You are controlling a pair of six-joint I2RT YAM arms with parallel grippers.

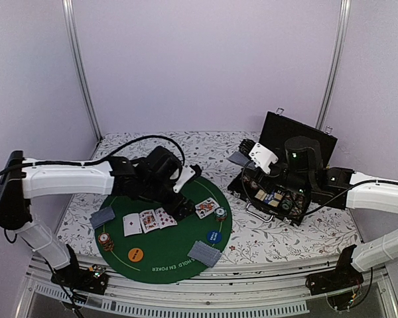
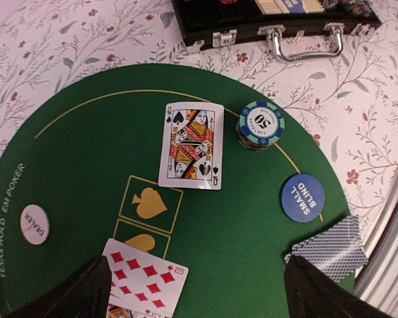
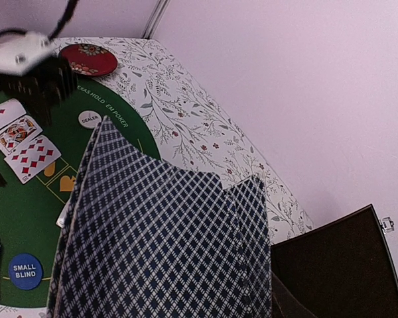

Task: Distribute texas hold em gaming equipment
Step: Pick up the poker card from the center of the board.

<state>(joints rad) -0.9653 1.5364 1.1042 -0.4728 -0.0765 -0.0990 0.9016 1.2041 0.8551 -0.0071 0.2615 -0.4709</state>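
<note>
- My left pincer (image 2: 198,281) hangs over the round green mat (image 2: 79,152) with its fingers (image 2: 73,295) spread wide. Nothing is between them, only the mat and the cards below.
- In front of it the queen of spades (image 2: 191,146) lies face up and flat on the mat, just above two yellow-framed spade marks.
- Just beside the queen, to its right in the left wrist view, stands a chip stack (image 2: 260,124); it does not touch the card.
- The blue small blind button (image 2: 303,197) lies near the mat's edge, and a small fan of face-down cards (image 2: 331,246) lies just past it, at the edge itself.
- A diamond card (image 2: 146,275) lies face up close to one of my left fingers. The white dealer button (image 2: 34,225) is well apart from it, near the printed words.
- My right pincer (image 1: 244,159) is raised off the tabletop (image 2: 66,40), beside the open black case (image 1: 275,129). It is closed on a pack of cards (image 3: 166,238), fanned, with the patterned backs toward the wrist camera. The fingers themselves are hidden behind the cards.
- From above I see also a second chip stack (image 1: 105,240) and an orange button (image 1: 136,254) on the near left part of the mat.
- A red disc (image 3: 88,59) lies on the tabletop, just outside the mat.
</note>
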